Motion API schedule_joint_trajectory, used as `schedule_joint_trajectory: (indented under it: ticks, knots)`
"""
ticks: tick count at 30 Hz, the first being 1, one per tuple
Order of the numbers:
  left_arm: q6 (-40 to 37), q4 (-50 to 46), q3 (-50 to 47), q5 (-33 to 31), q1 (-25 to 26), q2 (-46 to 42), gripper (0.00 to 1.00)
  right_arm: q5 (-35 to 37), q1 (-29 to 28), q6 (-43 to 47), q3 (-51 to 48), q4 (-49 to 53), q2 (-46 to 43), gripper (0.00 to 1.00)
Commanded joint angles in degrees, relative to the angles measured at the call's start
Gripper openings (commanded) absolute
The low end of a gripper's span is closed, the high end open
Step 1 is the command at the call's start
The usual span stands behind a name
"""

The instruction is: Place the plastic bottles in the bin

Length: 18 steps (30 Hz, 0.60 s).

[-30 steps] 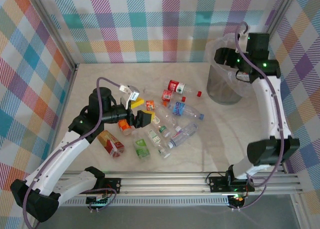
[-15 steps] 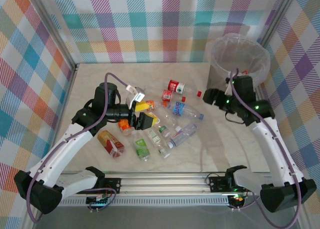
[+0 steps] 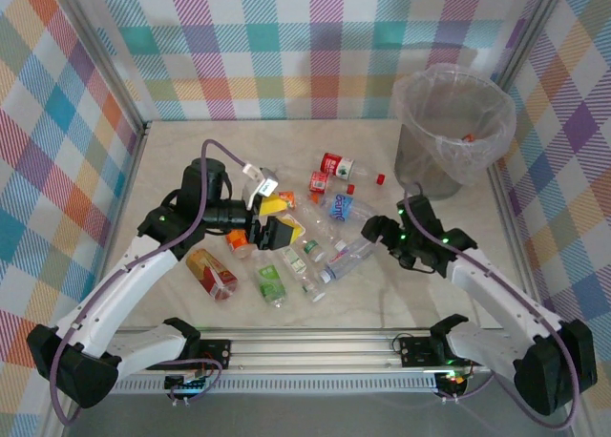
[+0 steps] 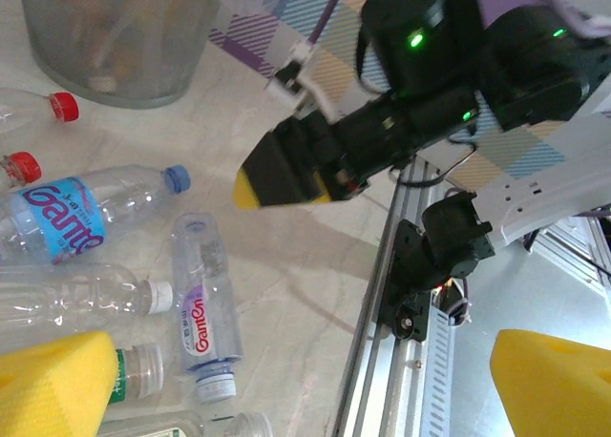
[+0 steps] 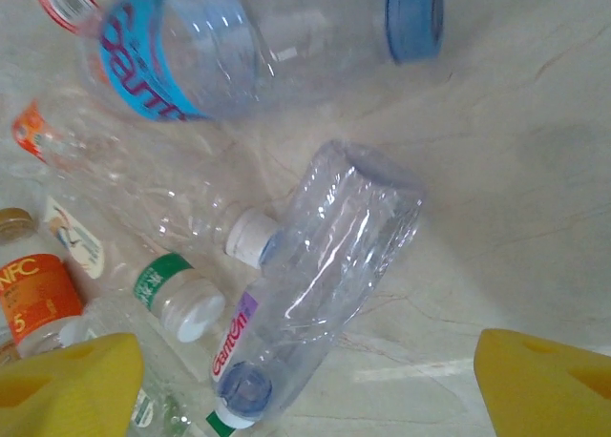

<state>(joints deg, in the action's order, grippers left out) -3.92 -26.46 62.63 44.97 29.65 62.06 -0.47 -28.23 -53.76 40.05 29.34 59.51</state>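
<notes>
Top view:
- bin (image 3: 449, 122) stands at the far right corner of the desk (image 3: 382, 303). It is bag-lined, with a small orange-red bit showing inside.
- plastic bottles (image 3: 320, 235) lie in a loose heap mid-desk, left of centre, all outside the bin.
- Outliers: a red-label bottle (image 3: 335, 163) on the far side of the heap, a brown-label bottle (image 3: 212, 272) and a green-label bottle (image 3: 271, 284) toward the near edge.
- left pincer (image 3: 282, 216) is over the left part of the heap, pads spread, nothing between them.
- right pincer (image 3: 372, 233) is at the right fringe of the heap, near the blue-label Ganten bottle (image 3: 344, 208). Can't tell its jaw state from here.

Left wrist view:
- Both yellow pads sit at the bottom corners, wide apart and empty.
- Blue-label Ganten bottle lies on its side with its blue cap toward the right.
- purple-label Ganten bottle (image 4: 200, 313) lies just beside it.
- Right pincer's yellow tip hangs above bare desk, close to those two.
- Bin base is at the top left of this view.

Right wrist view:
- Pads are spread to both lower corners, gripping nothing.
- Purple-label Ganten bottle lies between and below them, crushed and tilted across the view. Can't tell if there is contact.
- A white-capped bottle (image 5: 177, 294) and an orange NFC bottle (image 5: 33, 289) lie beside it.
</notes>
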Motion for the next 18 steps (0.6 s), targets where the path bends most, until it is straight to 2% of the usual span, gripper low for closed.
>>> schedule_joint_trajectory:
  ticks: [1,8,18]
  knots:
    - [0.2,0.9,0.7,0.5,1.2,0.4,1.0,0.6,-2.5,-7.2,-3.3,-8.9,2.9,0.9]
    - [0.1,0.5,0.8,0.1,1.5,0.4,1.0,2.3,-5.8,-10.7,-4.8,-15.4,9.7,0.9]
    - [-0.2,0.3,0.9,-0.2,1.5,0.4,1.0,4.7,-7.7,-14.2,-5.2,-21.7,17.9,0.81]
